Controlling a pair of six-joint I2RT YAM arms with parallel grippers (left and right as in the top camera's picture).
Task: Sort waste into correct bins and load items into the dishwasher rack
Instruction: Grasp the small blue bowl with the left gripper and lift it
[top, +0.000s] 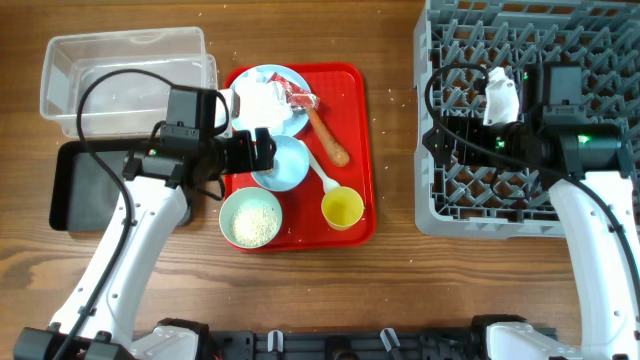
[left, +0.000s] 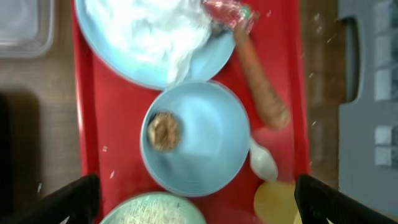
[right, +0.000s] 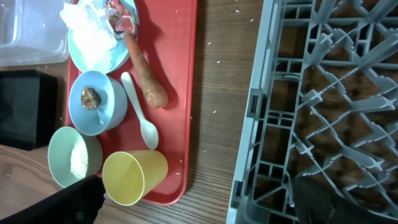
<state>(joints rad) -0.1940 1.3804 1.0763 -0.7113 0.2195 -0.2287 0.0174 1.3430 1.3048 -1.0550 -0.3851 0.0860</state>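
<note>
The left arm reaches over the red tray (top: 356, 120), its gripper (left: 198, 186) poised above the light blue bowl (left: 214, 140) with jaws spread wide. A brown food lump (left: 164, 130) sits inside the bowl. The right gripper (right: 198, 186) hangs over the dishwasher rack (right: 323, 93), jaws likewise apart and empty.

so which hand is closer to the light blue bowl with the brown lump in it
Left. The left hand hovers at the edge of the light blue bowl on the red tray; the right hand is far off, over the grey rack.
</note>
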